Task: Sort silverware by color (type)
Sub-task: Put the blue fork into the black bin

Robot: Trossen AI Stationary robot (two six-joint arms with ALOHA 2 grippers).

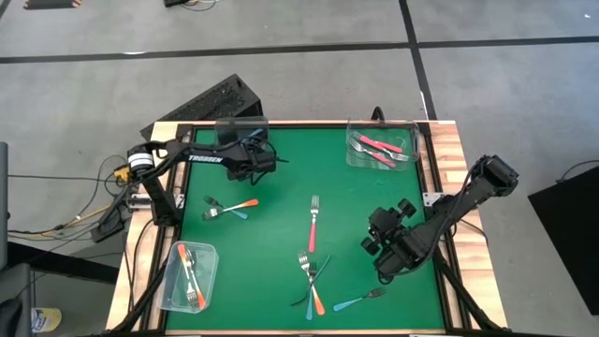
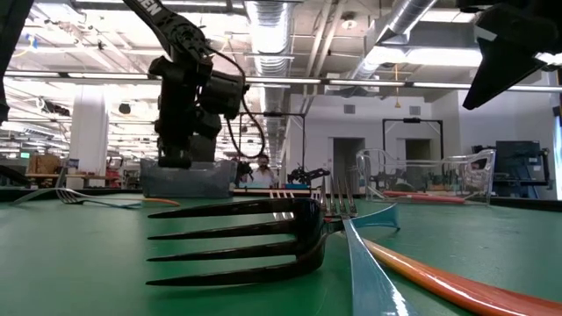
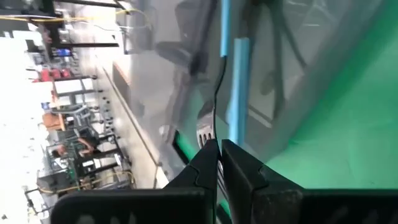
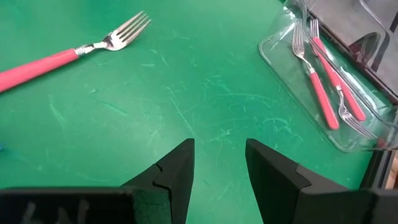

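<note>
Pinching shut above a blue fork (image 3: 235,87) over the far-left container (image 1: 241,134), left gripper (image 3: 219,155) fingers empty; light, stiff, slippery, best gripped mid-handle.

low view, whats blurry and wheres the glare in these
Low view: the dark fork and blue handle nearest the lens are soft, ceiling lights bright. Left wrist view: streaky blur, the room washed out. Right wrist view: sharp, glints on the clear container.
</note>
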